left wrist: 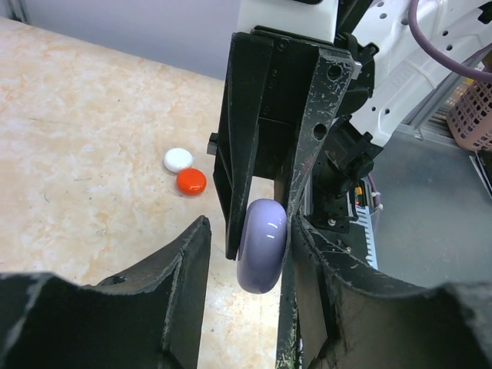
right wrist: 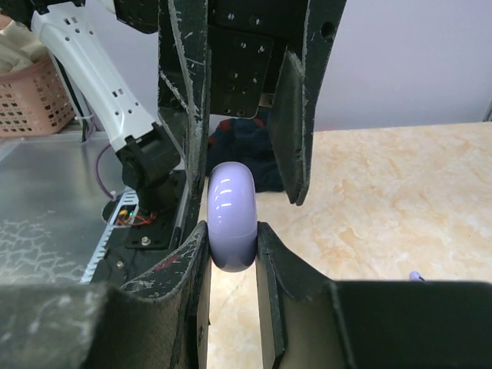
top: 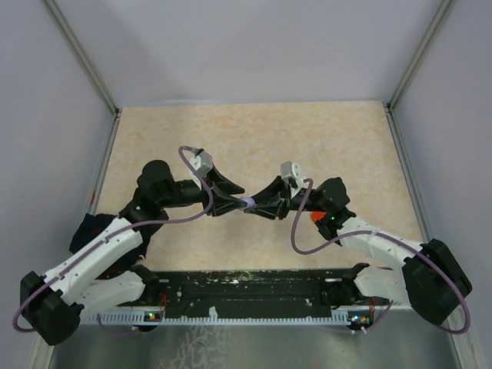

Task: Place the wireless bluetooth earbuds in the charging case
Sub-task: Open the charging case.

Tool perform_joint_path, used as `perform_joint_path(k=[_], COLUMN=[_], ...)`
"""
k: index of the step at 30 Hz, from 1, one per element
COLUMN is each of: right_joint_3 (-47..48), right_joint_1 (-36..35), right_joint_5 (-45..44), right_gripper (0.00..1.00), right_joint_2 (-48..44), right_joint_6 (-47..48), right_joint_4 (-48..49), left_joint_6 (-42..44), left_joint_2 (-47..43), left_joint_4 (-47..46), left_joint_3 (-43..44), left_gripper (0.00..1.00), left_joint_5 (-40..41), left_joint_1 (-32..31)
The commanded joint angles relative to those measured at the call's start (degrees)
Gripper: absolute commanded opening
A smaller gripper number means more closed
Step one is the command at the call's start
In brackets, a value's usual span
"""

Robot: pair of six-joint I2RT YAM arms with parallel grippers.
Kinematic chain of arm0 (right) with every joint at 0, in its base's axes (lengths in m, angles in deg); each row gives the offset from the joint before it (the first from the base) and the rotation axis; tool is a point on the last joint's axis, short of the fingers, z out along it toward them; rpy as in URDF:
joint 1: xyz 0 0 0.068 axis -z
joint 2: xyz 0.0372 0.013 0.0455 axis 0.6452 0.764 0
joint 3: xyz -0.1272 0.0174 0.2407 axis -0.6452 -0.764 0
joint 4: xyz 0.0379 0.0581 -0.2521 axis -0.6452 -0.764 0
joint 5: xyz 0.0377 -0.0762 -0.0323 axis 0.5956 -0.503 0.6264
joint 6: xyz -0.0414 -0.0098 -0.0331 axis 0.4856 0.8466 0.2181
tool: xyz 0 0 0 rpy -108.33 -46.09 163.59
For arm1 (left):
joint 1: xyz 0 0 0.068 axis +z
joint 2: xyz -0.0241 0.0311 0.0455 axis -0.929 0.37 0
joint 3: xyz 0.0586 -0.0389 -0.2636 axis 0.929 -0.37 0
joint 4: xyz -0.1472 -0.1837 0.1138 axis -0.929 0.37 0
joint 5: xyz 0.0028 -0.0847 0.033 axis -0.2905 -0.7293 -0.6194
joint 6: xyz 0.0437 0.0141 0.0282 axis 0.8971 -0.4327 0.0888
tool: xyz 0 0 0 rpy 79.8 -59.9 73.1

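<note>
A greyish-purple round charging case hangs closed and on edge above the table's middle, where both grippers meet. My right gripper is shut on the case, pinching its flat sides. My left gripper is open, its fingers spread wide around the case and around the right gripper's fingers. A tiny greyish-purple earbud lies on the table at the right wrist view's lower right. The other earbuds are out of view.
A white disc and a red disc lie side by side on the table; the red one shows by the right arm. A pink basket stands off the table. A dark cloth lies by the left arm.
</note>
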Motion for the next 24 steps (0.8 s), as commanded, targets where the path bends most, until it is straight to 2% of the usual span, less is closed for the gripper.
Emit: perform_joint_path(k=[1,9,24], right_joint_3=[-0.54,-0.13,-0.51], right_joint_1=[0.12,0.14,0.09], right_joint_5=[1.14,0.40,1.39], right_gripper=[0.00,0.00,0.00], right_joint_2=[-1.67,-1.80,-2.58], right_joint_6=[1.43,0.69,-0.94], right_joint_4=[2.16,2.17,3.82], left_joint_6=[0.66,5.74,4.88], left_joint_2=[-0.17,-0.74,1.17], left_joint_4=[0.94,1.91,3.14], left_joint_3=[2.09,0.70,1.29], left_gripper=[0.52,0.69,0.68], left_joint_5=[0.62,-2.72,2.23], left_joint_1=[0.68,0.78,0.78])
